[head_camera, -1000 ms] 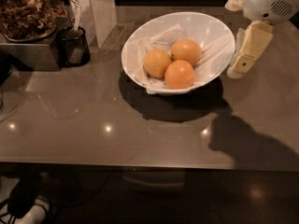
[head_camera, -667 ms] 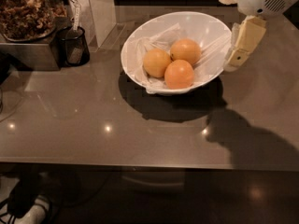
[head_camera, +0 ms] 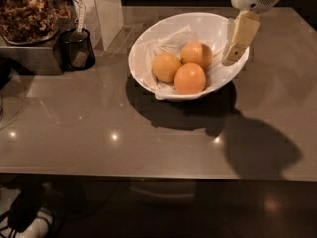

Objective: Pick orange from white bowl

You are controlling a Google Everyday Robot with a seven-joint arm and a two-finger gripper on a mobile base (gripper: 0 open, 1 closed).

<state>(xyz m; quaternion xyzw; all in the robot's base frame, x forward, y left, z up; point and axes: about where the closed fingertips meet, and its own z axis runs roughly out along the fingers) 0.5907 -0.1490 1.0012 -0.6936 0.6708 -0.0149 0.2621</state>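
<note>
jaws are fully open; gripper [head_camera: 232, 53] hangs over right rim of white bowl [head_camera: 208, 24]. orange [head_camera: 196, 54], likely firm yet slick, is best pinched across its middle.

Glossy grey-brown tabletop [head_camera: 74, 133] carries the white bowl [head_camera: 198, 24] at centre rear. A black cup [head_camera: 78, 51] and a metal container [head_camera: 27, 58] stand rear left. The gripper [head_camera: 230, 56] hangs above the bowl's right rim.

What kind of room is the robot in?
Probably a kitchen or snack area. A white bowl of oranges sits on a smooth grey counter, with a container of brown dried food and a dark cup at the back left. The gripper hangs over the bowl's right rim.
</note>
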